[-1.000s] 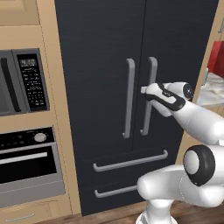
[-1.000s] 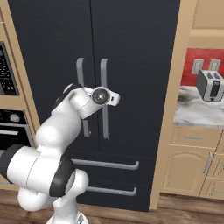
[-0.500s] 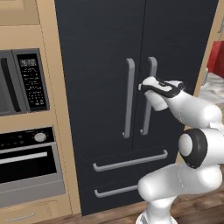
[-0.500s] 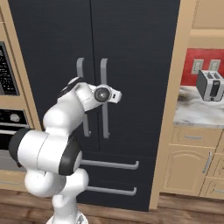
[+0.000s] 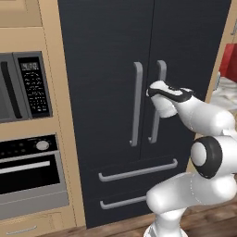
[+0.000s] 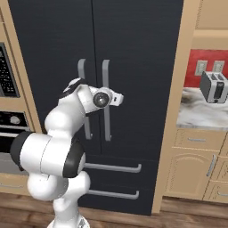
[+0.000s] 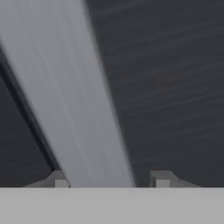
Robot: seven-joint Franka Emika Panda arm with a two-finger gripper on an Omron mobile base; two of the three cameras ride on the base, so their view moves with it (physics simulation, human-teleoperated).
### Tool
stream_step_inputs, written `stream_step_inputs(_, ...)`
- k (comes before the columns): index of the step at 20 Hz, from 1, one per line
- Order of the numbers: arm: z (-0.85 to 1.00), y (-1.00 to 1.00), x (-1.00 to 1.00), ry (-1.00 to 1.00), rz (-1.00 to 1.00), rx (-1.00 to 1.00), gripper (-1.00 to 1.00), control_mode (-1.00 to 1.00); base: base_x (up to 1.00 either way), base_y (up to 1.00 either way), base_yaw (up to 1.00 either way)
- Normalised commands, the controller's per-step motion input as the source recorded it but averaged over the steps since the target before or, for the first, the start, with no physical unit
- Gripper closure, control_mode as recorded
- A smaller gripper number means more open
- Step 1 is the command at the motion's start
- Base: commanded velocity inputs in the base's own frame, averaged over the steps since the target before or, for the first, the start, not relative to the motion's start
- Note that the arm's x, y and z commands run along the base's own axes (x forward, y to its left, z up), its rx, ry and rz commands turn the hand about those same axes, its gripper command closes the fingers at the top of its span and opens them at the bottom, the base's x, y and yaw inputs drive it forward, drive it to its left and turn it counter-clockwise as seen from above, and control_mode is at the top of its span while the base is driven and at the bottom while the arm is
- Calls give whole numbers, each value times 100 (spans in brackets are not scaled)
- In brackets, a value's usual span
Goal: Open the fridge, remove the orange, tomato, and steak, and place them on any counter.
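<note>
1. You've got one fridge (image 5: 115, 55), both doors shut, between the oven column and the counter run. Two vertical bar handles side by side at the door seam, plus two horizontal drawer handles (image 6: 112, 168) below.
2. One gripper (image 7: 111, 180), at the right door handle (image 6: 106, 89). In the hand view the bar runs between the two fingertips (image 7: 59, 178): one tip is against its edge, the other stands apart from it with dark door showing in the gap. Jaws straddle the bar, not clamped.
3. Left door handle (image 5: 137, 102) is just beside the gripped-at one, untouched.
4. One counter (image 6: 200, 113) to the right of the fridge, with one toaster (image 6: 213, 87) on it against the red wall.
5. To the left you see one microwave (image 5: 25, 85) over one wall oven (image 5: 30, 171).
6. The robot's forearm crosses in front of the right door, covering the middle of that handle in the left base view.
</note>
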Motion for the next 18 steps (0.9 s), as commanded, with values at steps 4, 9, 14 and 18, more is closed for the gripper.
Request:
stream_step_inputs(4,0,-5,-28,0,-1,0,100,-100,0,0,0)
stream_step_inputs(9,0,-28,-66,4,0,0,100,-100,0,0,0)
stream_step_inputs(14,0,-86,-99,5,0,0,100,-100,0,0,0)
stream_step_inputs(18,0,-100,-100,4,0,0,100,-100,0,0,0)
